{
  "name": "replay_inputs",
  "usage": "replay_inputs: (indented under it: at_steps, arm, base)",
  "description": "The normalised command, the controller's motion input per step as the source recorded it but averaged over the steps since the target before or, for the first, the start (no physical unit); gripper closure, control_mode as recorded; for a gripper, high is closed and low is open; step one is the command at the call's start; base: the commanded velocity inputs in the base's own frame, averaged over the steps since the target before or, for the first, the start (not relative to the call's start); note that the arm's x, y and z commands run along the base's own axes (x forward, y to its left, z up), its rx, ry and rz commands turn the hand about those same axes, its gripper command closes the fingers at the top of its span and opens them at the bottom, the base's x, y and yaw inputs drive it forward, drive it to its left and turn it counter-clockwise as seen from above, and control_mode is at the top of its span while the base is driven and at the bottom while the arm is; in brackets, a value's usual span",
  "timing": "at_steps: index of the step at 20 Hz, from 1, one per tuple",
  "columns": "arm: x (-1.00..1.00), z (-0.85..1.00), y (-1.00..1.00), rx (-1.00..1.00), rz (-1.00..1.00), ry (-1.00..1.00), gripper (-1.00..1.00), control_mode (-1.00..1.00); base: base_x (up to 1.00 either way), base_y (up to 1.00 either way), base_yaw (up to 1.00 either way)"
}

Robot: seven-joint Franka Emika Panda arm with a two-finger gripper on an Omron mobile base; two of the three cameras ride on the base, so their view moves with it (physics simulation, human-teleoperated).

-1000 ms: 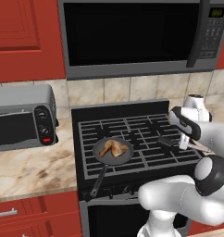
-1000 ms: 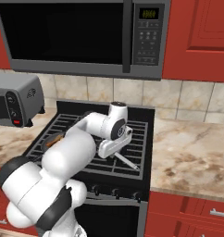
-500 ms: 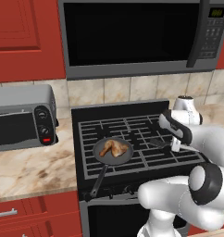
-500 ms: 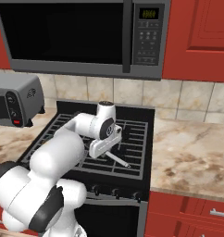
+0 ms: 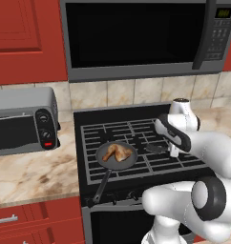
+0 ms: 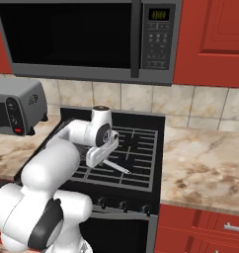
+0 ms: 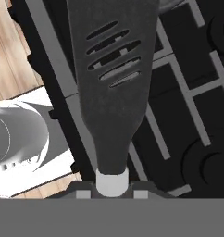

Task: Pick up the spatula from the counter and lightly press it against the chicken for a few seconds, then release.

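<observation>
Holding the spatula (image 5: 156,148) over the stove, short of the chicken (image 5: 116,152).
From the left base view, the dark blade hangs above the grate (image 5: 136,131) just right of the pan (image 5: 102,183), apart from the chicken lying in it; a toaster oven (image 5: 22,121) sits on the bench (image 5: 36,171) to the left. From the right base view, the arm bends low over the burners and a pale stretch of the spatula (image 6: 116,166) slants out beneath it. From the hand view, the jaws are clenched on the spatula's (image 7: 113,69) pale neck, the slotted blade reaching away over the grate (image 7: 193,97).
</observation>
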Motion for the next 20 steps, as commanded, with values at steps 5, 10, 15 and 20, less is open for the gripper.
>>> replay_inputs:
  at_steps: [5, 10, 15, 20]
  arm:
    - [0.14, 0.03, 0.36, 0.0, 0.08, 0.0, 1.0, -1.0]
    - [0.26, 0.0, 0.34, 0.0, 0.04, 0.03, 1.0, -1.0]
    - [0.25, 0.0, 0.32, 0.0, 0.0, 0.04, 1.0, -1.0]
    - [0.2, 0.0, 0.29, 0.0, 0.0, 0.02, 1.0, -1.0]
  base:
    - [0.0, 0.0, 0.0]
    - [0.0, 0.0, 0.0]
    - [0.0, 0.0, 0.0]
    - [0.0, 0.0, 0.0]
